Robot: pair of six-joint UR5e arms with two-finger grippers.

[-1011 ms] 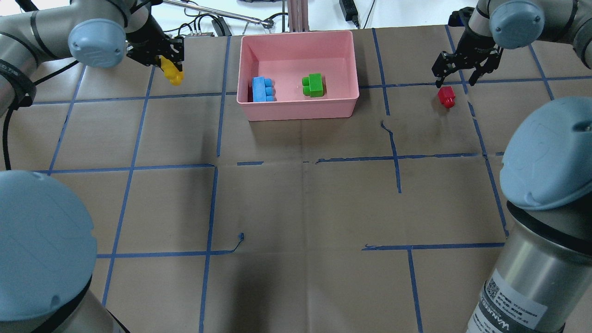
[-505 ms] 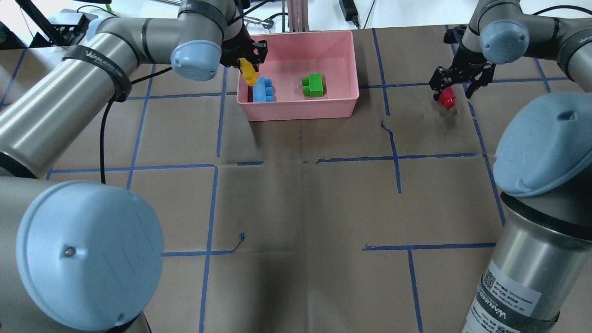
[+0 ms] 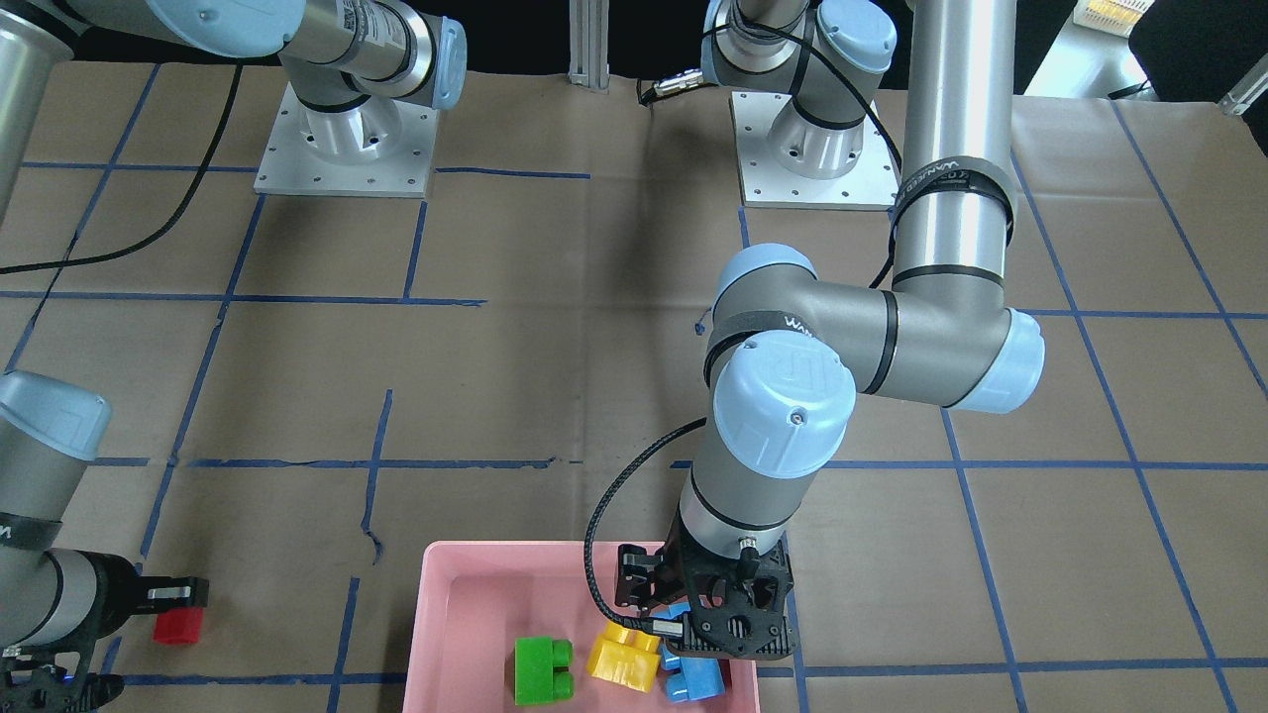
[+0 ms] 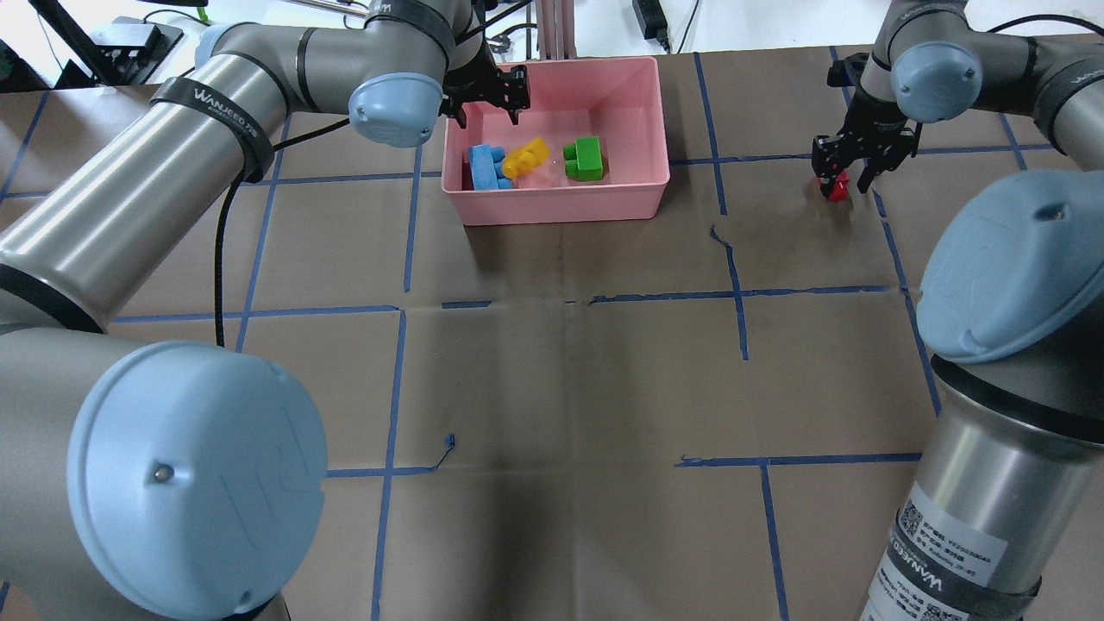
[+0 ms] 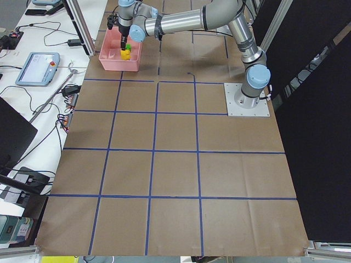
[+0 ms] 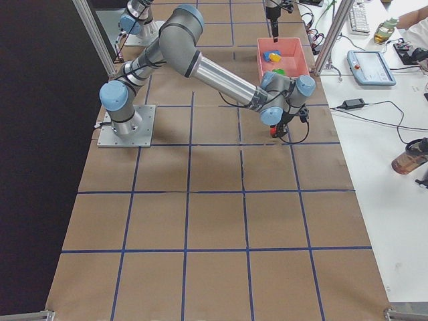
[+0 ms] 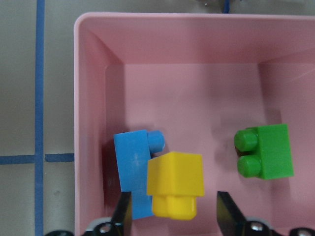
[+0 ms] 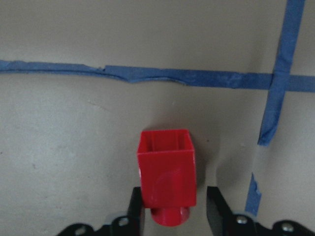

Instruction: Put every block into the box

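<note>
Yellow brick, perhaps atop blue brick

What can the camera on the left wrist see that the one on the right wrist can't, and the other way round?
Only the left wrist view shows the pink box, with the blue brick, yellow brick and green brick inside. Only the right wrist view shows the red brick, lying on the table outside any box. Both show brown paper crossed by blue tape, and two dark fingers spread apart at the bottom edge.
</note>
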